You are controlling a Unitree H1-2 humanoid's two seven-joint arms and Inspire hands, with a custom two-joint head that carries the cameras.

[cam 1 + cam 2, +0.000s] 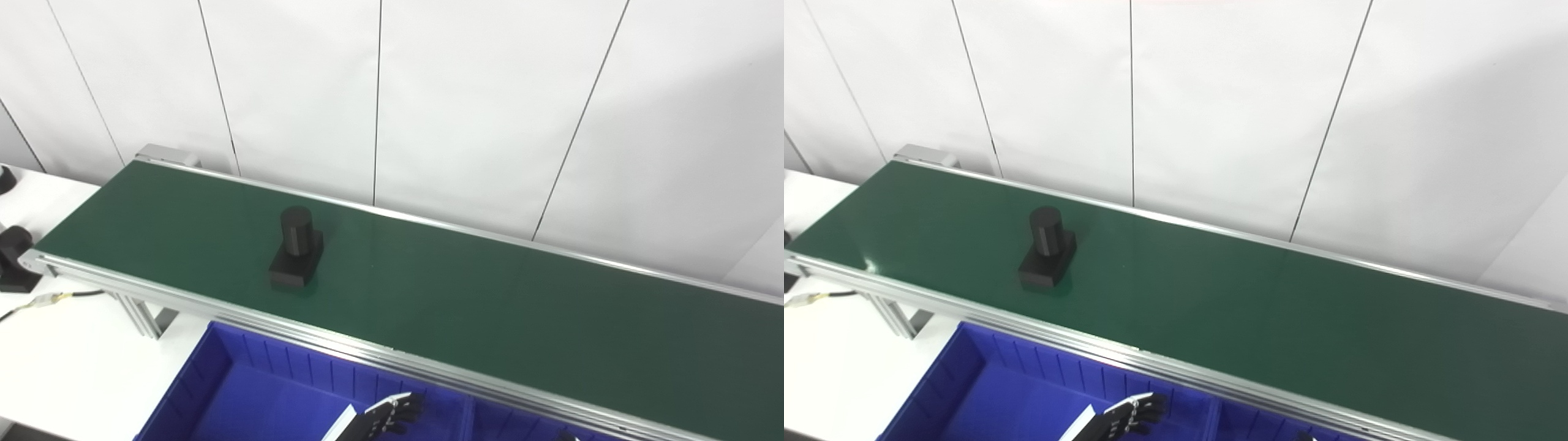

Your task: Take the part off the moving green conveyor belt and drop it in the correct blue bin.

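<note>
Left eye view: part (296, 248) riding belt (490, 306) left of centre. Left hand (392, 416) waiting bottom centre over bin (184, 392), fingers apart, empty. Pickup pending; next, reaching up-left. Right hand barely showing; state unclear.

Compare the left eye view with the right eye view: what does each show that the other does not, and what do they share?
Only the left eye view shows the two black objects on the white table at the far left edge.

The right eye view shows nothing that the left lacks.

Both show the black part upright on the green conveyor belt, the blue bin below it, and the left hand over the bin, holding nothing.
</note>
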